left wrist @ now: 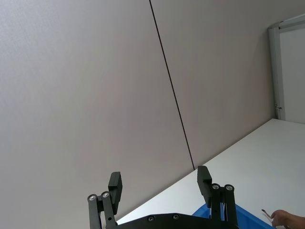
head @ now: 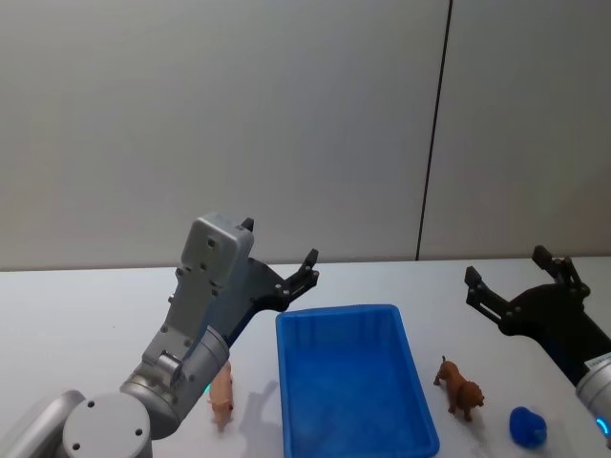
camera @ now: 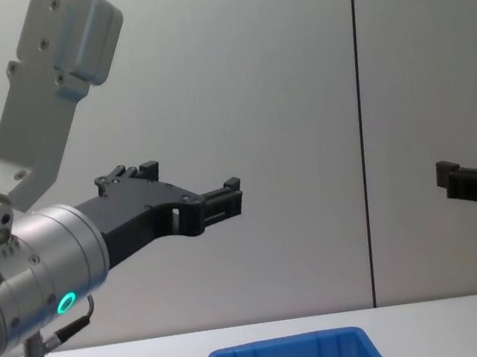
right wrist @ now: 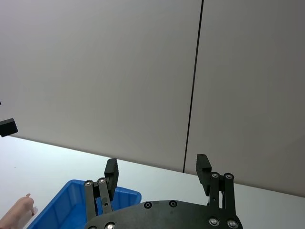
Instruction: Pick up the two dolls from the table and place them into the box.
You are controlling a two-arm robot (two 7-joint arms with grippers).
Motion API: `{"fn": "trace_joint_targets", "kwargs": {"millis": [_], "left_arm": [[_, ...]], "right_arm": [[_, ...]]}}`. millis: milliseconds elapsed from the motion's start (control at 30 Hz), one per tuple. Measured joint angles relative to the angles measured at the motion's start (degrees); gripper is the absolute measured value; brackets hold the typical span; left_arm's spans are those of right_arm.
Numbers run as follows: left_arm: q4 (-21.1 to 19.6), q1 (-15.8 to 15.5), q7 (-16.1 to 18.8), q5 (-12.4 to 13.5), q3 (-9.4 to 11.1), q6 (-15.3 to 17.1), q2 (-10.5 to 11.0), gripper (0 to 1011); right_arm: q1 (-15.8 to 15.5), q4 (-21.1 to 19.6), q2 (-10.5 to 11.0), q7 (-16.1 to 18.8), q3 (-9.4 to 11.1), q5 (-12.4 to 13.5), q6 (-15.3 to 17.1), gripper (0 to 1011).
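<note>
Left gripper [head: 279,246], right gripper [head: 506,267]: wide open, empty, raised above plain white table [head: 76,305]. Pink toy animal [head: 222,393] and brown toy animal [head: 461,386] flank bright blue rectangular plastic box [head: 284,382].

Open top of the box [head: 336,313] is unblocked from above, bare blue floor inside; left gripper [head: 279,243] and right gripper [head: 506,267] hang above the table [head: 86,315] on either side of it, fingers spread. Pink doll [head: 221,393] stands close to the box's left wall with a narrow strip of table between, and the left arm overlaps it in head view, so access from above is crowded. Brown doll [head: 461,387] sits right of the box with a small gap to the wall and a blue object [head: 527,426] near its front right; wide bare table lies behind both dolls.
</note>
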Motion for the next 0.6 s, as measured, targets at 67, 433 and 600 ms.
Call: {"fn": "trace_joint_targets", "kwargs": {"millis": [67,433,600], "left_arm": [[0.0,0.0,0.0,0.0,0.0,0.0,0.0,1001],[0.0,0.0,0.0,0.0,0.0,0.0,0.0,1001],[0.0,0.0,0.0,0.0,0.0,0.0,0.0,1001]], "right_arm": [[0.0,0.0,0.0,0.0,0.0,0.0,0.0,1003],[0.0,0.0,0.0,0.0,0.0,0.0,0.0,1003],[0.0,0.0,0.0,0.0,0.0,0.0,0.0,1003]]}}
